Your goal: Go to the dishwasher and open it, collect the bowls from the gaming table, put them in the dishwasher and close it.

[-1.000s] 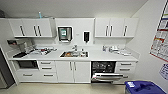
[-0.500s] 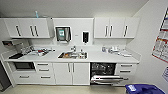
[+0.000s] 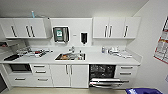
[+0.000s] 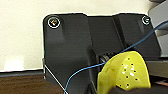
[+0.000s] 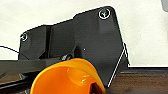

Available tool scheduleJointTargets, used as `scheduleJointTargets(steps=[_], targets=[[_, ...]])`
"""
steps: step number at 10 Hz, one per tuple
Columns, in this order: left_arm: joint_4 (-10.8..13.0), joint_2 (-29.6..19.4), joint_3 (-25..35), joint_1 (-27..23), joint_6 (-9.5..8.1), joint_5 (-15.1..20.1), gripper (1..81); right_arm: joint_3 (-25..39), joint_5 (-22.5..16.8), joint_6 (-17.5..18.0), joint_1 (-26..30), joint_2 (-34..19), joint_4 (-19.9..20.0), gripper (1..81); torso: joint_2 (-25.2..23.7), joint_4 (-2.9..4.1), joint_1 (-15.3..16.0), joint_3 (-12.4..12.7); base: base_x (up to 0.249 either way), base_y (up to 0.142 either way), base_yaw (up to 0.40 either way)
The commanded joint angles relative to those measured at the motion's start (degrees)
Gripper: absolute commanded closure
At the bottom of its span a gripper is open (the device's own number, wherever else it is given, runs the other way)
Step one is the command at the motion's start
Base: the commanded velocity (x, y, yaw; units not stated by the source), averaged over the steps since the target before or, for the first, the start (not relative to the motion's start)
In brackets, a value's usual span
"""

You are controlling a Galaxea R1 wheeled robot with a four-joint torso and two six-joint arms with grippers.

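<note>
Dishwasher (image 3: 102, 75): right of the sink, door dropped open, facing the robot.
Yellow bowl (image 4: 125, 72): at left gripper, grip unclear.
Orange bowl (image 5: 66, 77): at right gripper, grip unclear.

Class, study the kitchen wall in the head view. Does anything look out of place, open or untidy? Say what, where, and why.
The dishwasher, low and right of the sink, stands open: its door is folded down and the dark inside shows, while every cupboard and drawer is shut. The worktop is cluttered at both ends with small items too blurred to name.
</note>
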Motion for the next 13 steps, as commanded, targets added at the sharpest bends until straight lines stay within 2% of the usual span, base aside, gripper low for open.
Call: scheduleJointTargets(steps=[1, 13], targets=[[-0.27, -0.05, -0.18, -2.77, -0.14, 2.38, 81.1, -0.1, -2.87, -0.21, 2.7, -0.74, -0.24, 81.1, 0.0, 0.0, 0.0, 0.0, 0.141, -0.08, 0.0], [-0.27, 0.04, -0.18, -2.78, -0.14, 2.3, 81.1, -0.28, -2.87, -0.21, 2.7, -0.74, -0.15, 81.1, 0.0, 0.0, 0.0, 0.0, 0.141, -0.068, 0.0]])
